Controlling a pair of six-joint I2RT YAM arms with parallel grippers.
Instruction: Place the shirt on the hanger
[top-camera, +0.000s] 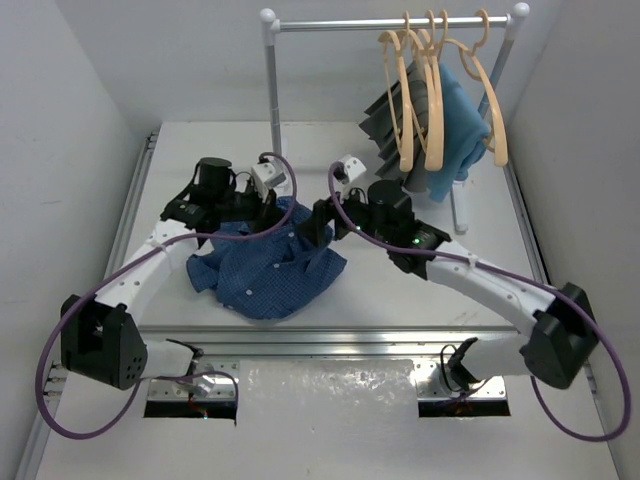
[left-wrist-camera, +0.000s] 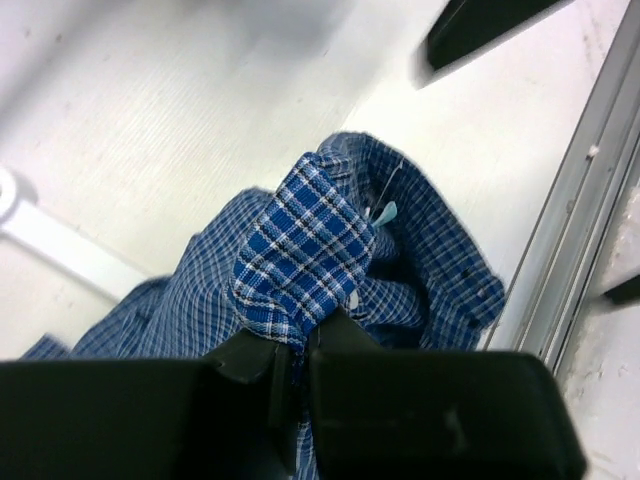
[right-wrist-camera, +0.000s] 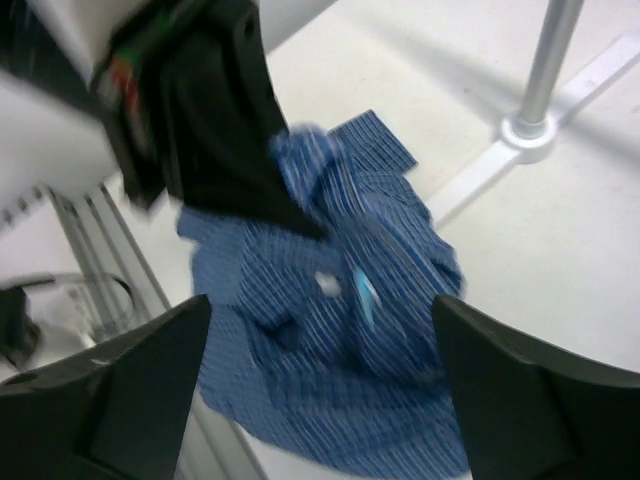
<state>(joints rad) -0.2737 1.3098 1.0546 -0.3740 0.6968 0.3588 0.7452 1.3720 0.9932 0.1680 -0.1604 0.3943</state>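
Observation:
The dark blue checked shirt (top-camera: 265, 265) lies crumpled on the white table between the two arms. My left gripper (top-camera: 268, 205) is at its far edge and is shut on a raised fold of the shirt (left-wrist-camera: 300, 240), with the jaws (left-wrist-camera: 300, 345) closed on the cloth. My right gripper (top-camera: 315, 225) is open and hovers over the shirt (right-wrist-camera: 340, 330) from the right; its fingers (right-wrist-camera: 120, 390) stand wide apart with nothing between them. The left gripper (right-wrist-camera: 220, 130) shows in the right wrist view, pinching the shirt's top. Several tan hangers (top-camera: 430, 90) hang on the rack at the back right.
A white rack rail (top-camera: 390, 22) on two posts stands at the back. A plain light blue cloth (top-camera: 460, 130) and a grey pleated garment (top-camera: 385, 115) hang there. A rack foot (right-wrist-camera: 530, 130) rests near the shirt. Metal edge rails (left-wrist-camera: 580, 230) border the table.

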